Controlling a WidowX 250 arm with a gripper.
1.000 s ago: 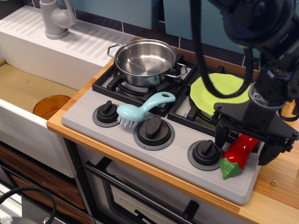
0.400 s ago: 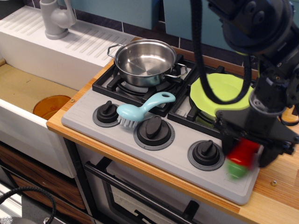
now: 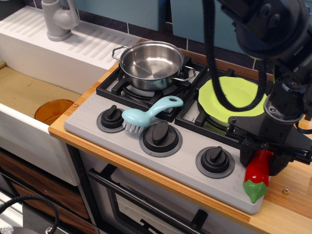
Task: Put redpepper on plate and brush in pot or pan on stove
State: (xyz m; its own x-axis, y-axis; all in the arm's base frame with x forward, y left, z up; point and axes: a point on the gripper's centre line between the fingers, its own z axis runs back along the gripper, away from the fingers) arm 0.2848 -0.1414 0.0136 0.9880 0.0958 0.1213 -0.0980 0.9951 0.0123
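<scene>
My gripper (image 3: 262, 158) is shut on the redpepper (image 3: 257, 176) at the stove's front right corner. The pepper hangs tilted from the jaws with its green stem cap pointing down. The lime-green plate (image 3: 229, 100) lies on the right burner, just behind the gripper, partly hidden by the arm and its cable. The light blue brush (image 3: 146, 114) lies on the grey stove (image 3: 165, 158) between the left and middle knobs, bristles to the front. The steel pot (image 3: 151, 61) stands empty on the left burner.
A sink (image 3: 29, 92) lies to the left with an orange-brown disc (image 3: 52, 111) in it and a grey faucet (image 3: 58, 19) behind. The wooden counter edge (image 3: 287, 204) runs right of the stove. Three black knobs (image 3: 214, 162) line the stove front.
The gripper has closed on the redpepper. It has shifted the pepper to the right, and the green stem end now hangs over the stove's front right corner.
</scene>
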